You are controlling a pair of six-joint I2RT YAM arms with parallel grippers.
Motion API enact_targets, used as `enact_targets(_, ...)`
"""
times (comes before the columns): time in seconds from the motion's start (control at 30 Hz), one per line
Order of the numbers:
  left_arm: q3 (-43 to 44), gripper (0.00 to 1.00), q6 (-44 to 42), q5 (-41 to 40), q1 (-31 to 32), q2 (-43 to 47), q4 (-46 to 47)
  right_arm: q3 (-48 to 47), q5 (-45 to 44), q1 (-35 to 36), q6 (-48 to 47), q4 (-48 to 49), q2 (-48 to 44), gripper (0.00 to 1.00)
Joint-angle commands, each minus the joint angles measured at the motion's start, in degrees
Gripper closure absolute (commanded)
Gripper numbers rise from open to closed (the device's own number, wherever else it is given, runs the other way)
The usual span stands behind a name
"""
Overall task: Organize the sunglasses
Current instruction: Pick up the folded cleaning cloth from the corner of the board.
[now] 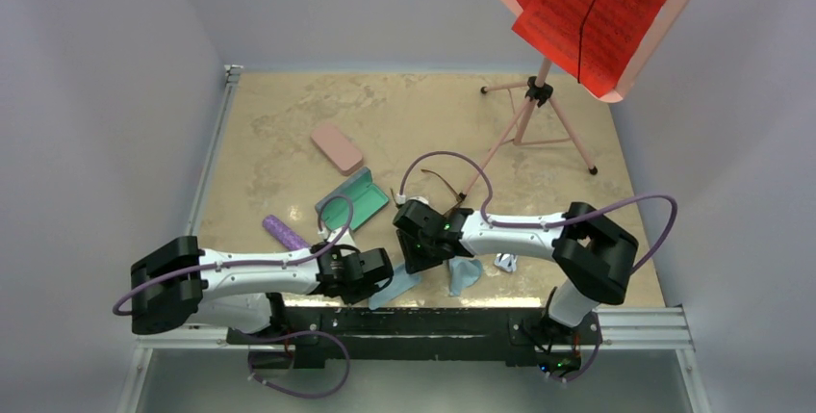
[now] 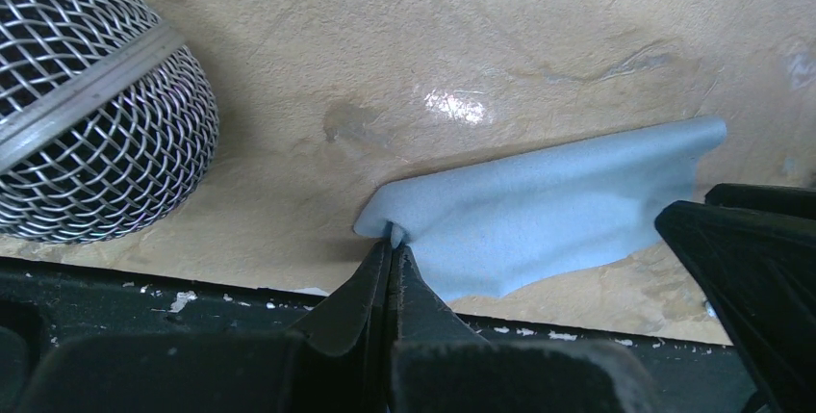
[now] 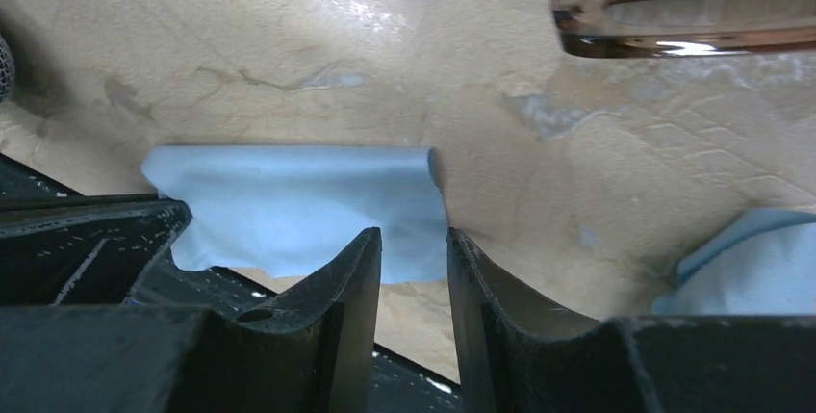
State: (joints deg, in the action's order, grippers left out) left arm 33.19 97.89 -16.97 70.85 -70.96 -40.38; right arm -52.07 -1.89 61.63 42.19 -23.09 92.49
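Table (image 1: 289, 143): bare surface is seen beyond both grippers, with the near edge just below them.
Left gripper (image 2: 393, 240): clamped on a corner of the blue cloth (image 2: 539, 211).
Right gripper (image 3: 414, 240): jaws held apart at the cloth's opposite edge.
Brown sunglasses (image 3: 674, 18): ahead, to its right.
White sunglasses (image 1: 505, 262): to its right, near the table edge.

Taking the tan table's (image 1: 289, 115) middle as centre, the thin brown-framed sunglasses (image 3: 616, 45) lie there. The pink oblong case (image 1: 337, 147) lies at ten o'clock, the open teal case (image 1: 352, 199) at nine and the purple mesh-headed microphone (image 1: 285, 232) at eight. The left light blue cloth (image 1: 396, 285) and the right light blue cloth (image 1: 464, 274) lie side by side at six. The chunky white-framed sunglasses (image 1: 505, 262) lie at five, and the pink tripod music stand (image 1: 539, 95) stands at two.
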Motion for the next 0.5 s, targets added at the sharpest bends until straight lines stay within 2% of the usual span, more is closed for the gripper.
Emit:
enact_targets(0.0,-0.7,1.00,-0.7,-0.9,0.0,0.3,-0.4,-3.1,-2.9,1.2,2.9,-2.5,1.7,0.65)
enact_targets(0.47,-2.1,1.00,-1.4,0.1,0.0,1.6,2.8,-8.7,-7.9,4.6,5.8,-8.7,7.1,0.69)
